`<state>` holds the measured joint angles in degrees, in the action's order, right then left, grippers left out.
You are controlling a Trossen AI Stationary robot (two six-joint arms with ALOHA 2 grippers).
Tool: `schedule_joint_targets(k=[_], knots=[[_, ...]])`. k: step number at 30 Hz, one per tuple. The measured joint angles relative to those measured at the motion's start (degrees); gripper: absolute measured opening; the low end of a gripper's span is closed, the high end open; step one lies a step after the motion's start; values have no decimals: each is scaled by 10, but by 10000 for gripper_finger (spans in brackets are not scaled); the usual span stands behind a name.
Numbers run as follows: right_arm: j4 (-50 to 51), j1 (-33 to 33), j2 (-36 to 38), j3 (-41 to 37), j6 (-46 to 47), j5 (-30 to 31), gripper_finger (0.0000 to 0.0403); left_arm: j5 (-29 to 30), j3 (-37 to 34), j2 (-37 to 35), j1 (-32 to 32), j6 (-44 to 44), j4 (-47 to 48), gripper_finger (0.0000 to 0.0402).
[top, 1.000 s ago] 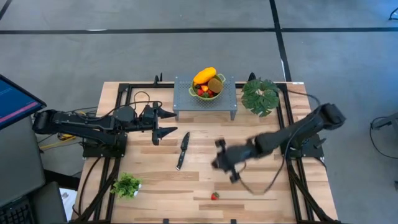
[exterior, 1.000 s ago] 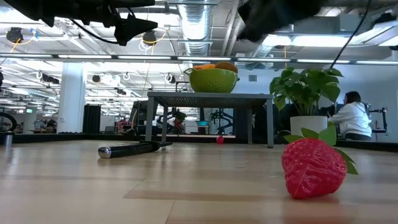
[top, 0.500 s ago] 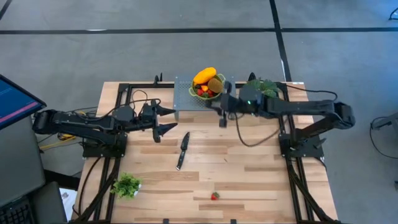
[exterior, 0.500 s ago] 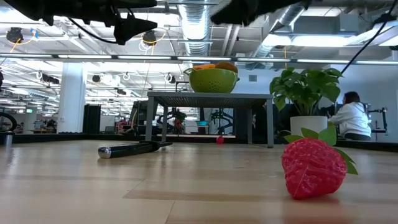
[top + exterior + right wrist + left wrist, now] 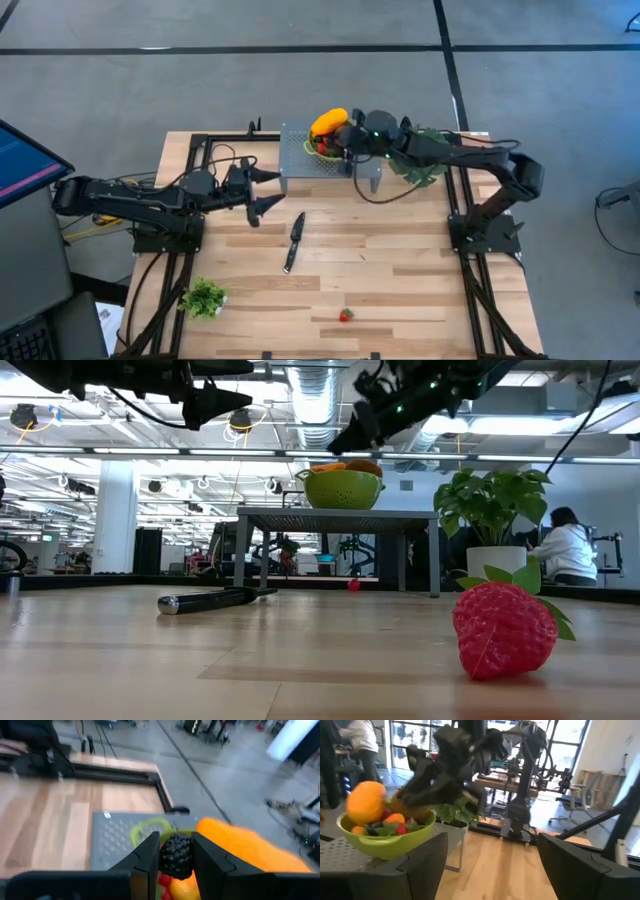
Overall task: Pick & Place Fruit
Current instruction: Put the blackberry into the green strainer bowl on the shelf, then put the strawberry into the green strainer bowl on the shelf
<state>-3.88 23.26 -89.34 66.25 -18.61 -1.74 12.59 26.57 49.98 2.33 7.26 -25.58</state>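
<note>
Our right hand (image 5: pixel 176 856) pinches a dark bumpy berry (image 5: pixel 176 855) directly above the green bowl (image 5: pixel 335 150) of fruit, the large orange fruit (image 5: pixel 245 845) beside it. Our left hand (image 5: pixel 262 190) waits, fingers spread, across the bench (image 5: pixel 400 280); a knife (image 5: pixel 294 240) and strawberry (image 5: pixel 345 315) lie well apart below.

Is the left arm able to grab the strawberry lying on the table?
Probably yes. The left gripper hangs open above the table, and only the knife, flat on the wood, lies between it and the strawberry.
</note>
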Motion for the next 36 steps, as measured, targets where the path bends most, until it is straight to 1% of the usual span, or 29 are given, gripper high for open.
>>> schedule_joint_targets(k=[2,6,9,22,24,29,31,36], knots=[[23,10,-12,11,0,0,86,8,0,0,0,-9,-3,298],[36,18,-25,28,0,1,88,13,0,0,0,-10,-4,298],[38,16,-29,34,4,0,97,13,0,0,0,-10,-7,298],[34,27,-28,37,21,2,186,14,0,0,0,-9,-6,298],[41,24,-20,36,21,2,196,14,0,0,0,-9,-6,298],[51,-9,21,37,8,1,206,14,0,0,0,-9,-6,298],[65,-33,40,37,7,1,204,14,0,0,0,-9,-5,298],[146,-115,77,37,17,1,187,12,0,0,0,-9,-6,298]])
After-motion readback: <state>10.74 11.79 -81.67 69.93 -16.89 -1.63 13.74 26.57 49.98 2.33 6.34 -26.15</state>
